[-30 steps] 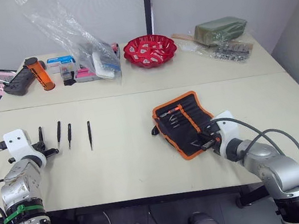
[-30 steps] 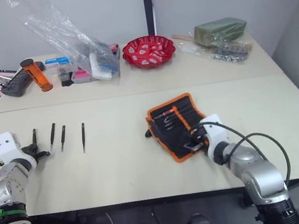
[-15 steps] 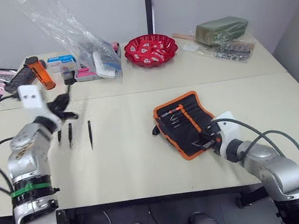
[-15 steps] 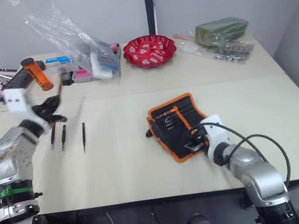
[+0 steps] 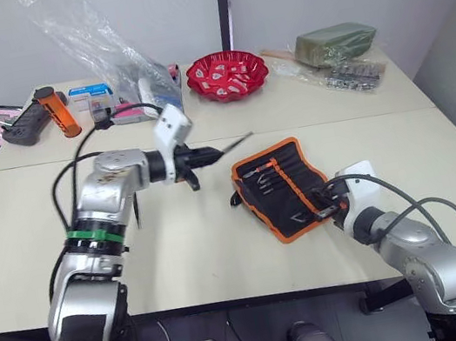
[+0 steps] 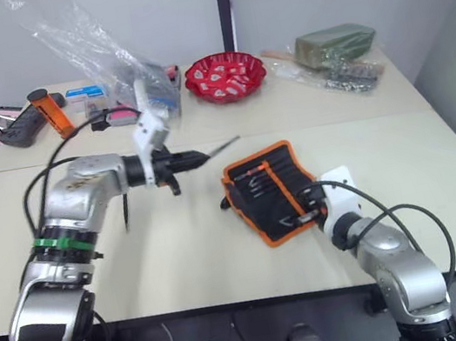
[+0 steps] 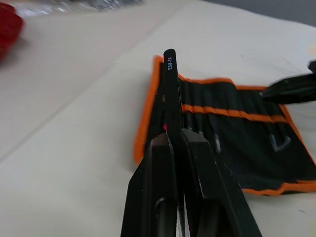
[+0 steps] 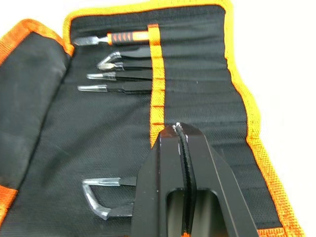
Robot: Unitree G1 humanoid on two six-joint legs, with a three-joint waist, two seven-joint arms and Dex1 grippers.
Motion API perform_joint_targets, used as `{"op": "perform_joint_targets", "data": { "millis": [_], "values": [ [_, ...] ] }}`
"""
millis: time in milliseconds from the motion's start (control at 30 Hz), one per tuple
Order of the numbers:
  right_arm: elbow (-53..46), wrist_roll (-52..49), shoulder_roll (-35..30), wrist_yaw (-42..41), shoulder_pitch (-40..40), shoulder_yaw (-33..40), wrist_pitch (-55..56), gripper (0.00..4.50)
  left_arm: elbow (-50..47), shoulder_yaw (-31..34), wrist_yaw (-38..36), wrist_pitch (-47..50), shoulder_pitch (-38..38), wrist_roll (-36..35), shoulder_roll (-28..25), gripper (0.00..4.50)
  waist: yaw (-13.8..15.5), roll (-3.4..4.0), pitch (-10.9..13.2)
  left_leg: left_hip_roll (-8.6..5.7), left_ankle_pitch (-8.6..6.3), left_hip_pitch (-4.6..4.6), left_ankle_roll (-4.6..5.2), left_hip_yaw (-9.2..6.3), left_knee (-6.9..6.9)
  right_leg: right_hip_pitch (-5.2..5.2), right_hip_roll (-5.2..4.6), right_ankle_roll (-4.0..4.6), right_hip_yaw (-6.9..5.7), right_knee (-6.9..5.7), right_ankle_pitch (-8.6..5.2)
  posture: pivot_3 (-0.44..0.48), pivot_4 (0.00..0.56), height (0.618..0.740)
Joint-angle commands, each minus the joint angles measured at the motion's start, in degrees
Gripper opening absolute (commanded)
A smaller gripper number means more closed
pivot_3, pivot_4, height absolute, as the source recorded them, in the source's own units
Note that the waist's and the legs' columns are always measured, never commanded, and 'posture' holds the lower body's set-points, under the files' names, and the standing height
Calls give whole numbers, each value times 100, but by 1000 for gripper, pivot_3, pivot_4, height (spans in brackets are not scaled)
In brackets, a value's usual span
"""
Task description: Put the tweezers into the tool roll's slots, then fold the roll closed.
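Tweezers (image 5: 232,143) now carried in the air just beside the roll (image 5: 282,186), lifted away from the row lying well left of the roll since a second ago. Clamped between the left gripper (image 7: 178,143) fingers, blunt handle end aimed toward the slots (image 8: 157,89). Right gripper (image 8: 178,129) pressed together just above the roll, no longer pinning it. Next likely: lowering the handle end into a free slot.

— What are the robot's arms built from?
— Rounded silver-grey metal segments. The left arm (image 5: 98,213) has a green band around it, and black cables loop along both arms.
— And the ends?
— Each wrist bears a white block. The left gripper (image 7: 178,143) and right gripper (image 8: 178,134) each have two glossy black tapered fingers.
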State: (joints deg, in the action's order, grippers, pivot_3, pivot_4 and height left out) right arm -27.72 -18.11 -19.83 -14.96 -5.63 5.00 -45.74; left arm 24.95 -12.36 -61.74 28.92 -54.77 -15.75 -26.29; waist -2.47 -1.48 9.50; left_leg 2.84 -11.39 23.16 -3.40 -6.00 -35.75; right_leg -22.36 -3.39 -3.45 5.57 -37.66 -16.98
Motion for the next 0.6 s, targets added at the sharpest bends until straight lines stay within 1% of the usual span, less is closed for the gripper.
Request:
{"op": "perform_joint_targets", "data": {
  "millis": [33, 167, 300, 433, 600],
  "values": [
    [15, 67, 14, -2, 31, -42, 184, 0, -205, -378, -265, 94, -377, 235, 191, 15, 2, 0, 1, 0, 0, 1, 0, 0, 0, 0, 0, 0, 0, 0, 0, 0, 150, 735],
    [118, 127, 65, 19, 66, -100, 229, 0, -340, -730, -336, 358, -431, 470, 355, 15, -19, 7, 4, 0, -1, 0, 1, 0, 1, 0, 0, -1, 1, 0, -1, 0, 150, 735],
    [238, 154, 99, 18, 58, -107, 275, 0, -552, -1001, -254, 687, -403, 686, 487, 15, -23, 14, 9, -1, -1, -2, 2, 0, 0, 0, 0, -2, 1, -2, -1, 0, 150, 735],
    [314, 177, 124, 10, 66, -142, 339, 0, -711, -1063, -116, 962, -315, 773, 575, 15, -14, 14, 9, -1, -1, -1, 2, -1, 0, 0, 0, -3, 2, -1, -2, 0, 150, 735],
    [389, 192, 135, -8, 83, -173, 392, 0, -753, -1126, 202, 1030, -217, 1013, 664, 15, -16, 15, 9, -1, -1, -2, 2, -1, 0, 2, 0, -3, 1, -1, -2, 0, 150, 735]
  ]
}}
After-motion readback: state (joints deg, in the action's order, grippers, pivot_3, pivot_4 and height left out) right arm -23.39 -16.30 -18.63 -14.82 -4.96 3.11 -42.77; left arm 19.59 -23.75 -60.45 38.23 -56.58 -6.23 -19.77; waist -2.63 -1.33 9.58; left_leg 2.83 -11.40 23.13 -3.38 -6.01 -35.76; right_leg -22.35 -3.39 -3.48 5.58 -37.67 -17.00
